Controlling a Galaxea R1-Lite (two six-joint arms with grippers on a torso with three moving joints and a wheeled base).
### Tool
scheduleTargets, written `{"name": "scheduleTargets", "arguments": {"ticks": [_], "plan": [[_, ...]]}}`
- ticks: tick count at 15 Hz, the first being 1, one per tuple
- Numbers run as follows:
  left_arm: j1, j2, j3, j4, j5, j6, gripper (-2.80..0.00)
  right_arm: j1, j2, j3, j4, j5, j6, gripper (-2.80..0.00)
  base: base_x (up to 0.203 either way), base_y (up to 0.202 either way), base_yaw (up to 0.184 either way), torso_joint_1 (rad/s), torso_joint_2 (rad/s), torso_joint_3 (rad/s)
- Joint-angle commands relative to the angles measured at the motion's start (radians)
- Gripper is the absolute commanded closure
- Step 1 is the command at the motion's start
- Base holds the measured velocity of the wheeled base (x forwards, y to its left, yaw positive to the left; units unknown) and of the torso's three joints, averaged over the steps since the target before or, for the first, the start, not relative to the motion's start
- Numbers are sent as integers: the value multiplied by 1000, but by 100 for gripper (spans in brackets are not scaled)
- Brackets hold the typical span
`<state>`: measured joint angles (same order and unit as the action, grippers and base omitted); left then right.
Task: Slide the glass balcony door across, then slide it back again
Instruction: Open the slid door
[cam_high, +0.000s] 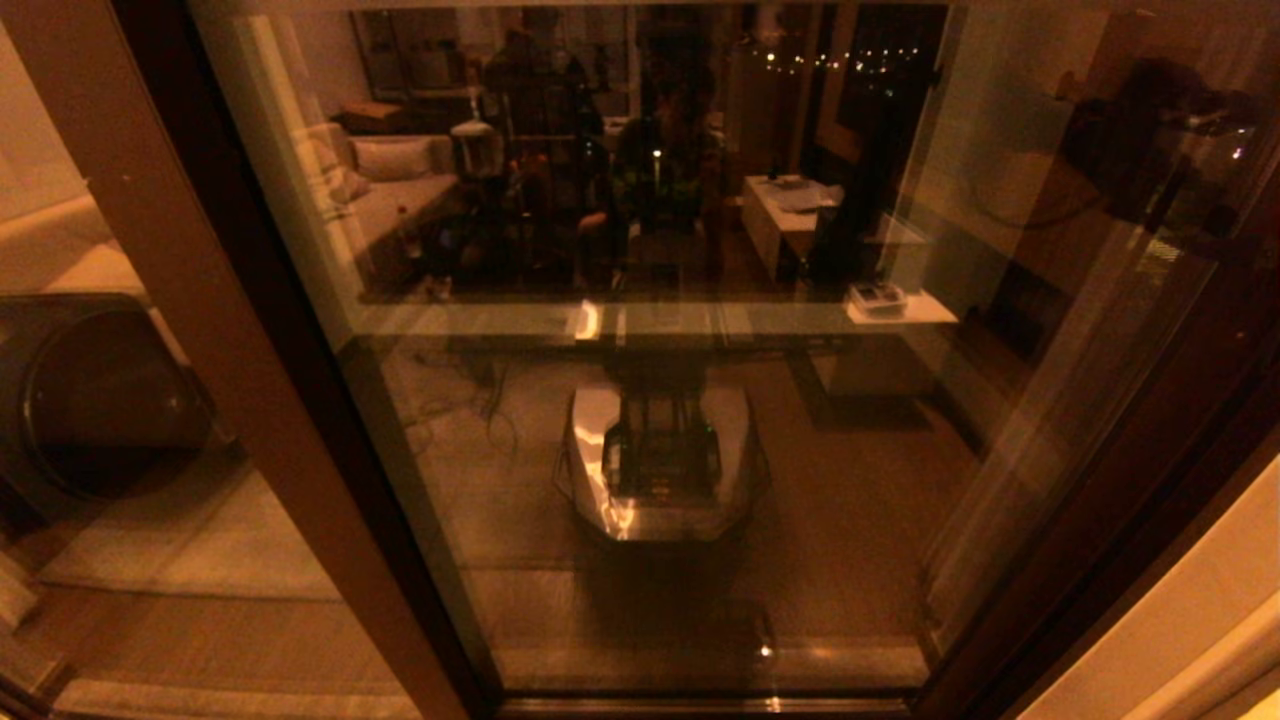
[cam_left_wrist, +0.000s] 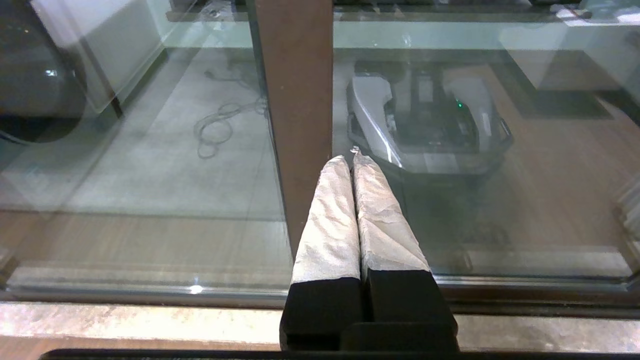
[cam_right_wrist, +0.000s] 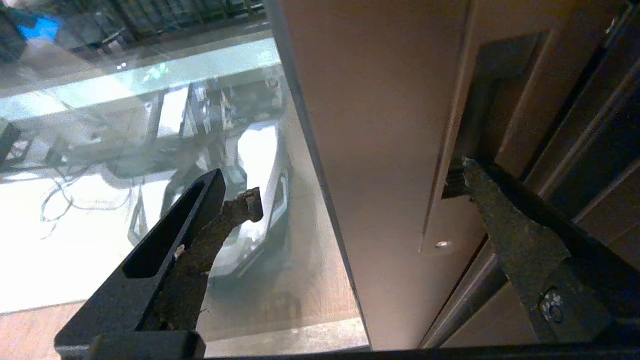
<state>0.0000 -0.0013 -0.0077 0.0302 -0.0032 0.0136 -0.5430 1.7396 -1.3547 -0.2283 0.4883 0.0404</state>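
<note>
The glass balcony door (cam_high: 680, 400) fills the space straight ahead of the robot, a tall dark-framed pane that mirrors the lit room behind: a sofa, a low white table, and the robot's own pale base (cam_high: 655, 460) on the floor. To the left of the pane stands a lighter brown post (cam_high: 200, 330), with another sheet of glass beyond it. The right gripper (cam_right_wrist: 357, 182) is up at the door's right-hand stile (cam_right_wrist: 390, 150), its jaws spread wide across it: one worn finger (cam_right_wrist: 220, 225) lies in front of the glass, the other finger (cam_right_wrist: 510, 230) sits at the edge of the dark recessed handle plate (cam_right_wrist: 487, 95), though I cannot tell whether it presses on it. The left gripper (cam_left_wrist: 352, 160) hangs low and idle, its two wrapped fingers pressed together and empty, pointing at the foot of the brown post above the floor track (cam_left_wrist: 150, 295).
</note>
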Motion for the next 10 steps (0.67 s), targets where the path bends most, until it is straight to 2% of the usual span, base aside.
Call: {"name": "scheduleTargets", "arguments": {"ticks": [1,3,10], "plan": [[0,-2,0,0,0,0,0,4,-5,9,-5,15,4,-280,0,0,0,0,0,0],[0,-2,0,0,0,0,0,4,-23,17,-5,50,21,-280,0,0,0,0,0,0],[0,-2,0,0,0,0,0,26,-49,49,-5,52,21,-280,0,0,0,0,0,0]]}}
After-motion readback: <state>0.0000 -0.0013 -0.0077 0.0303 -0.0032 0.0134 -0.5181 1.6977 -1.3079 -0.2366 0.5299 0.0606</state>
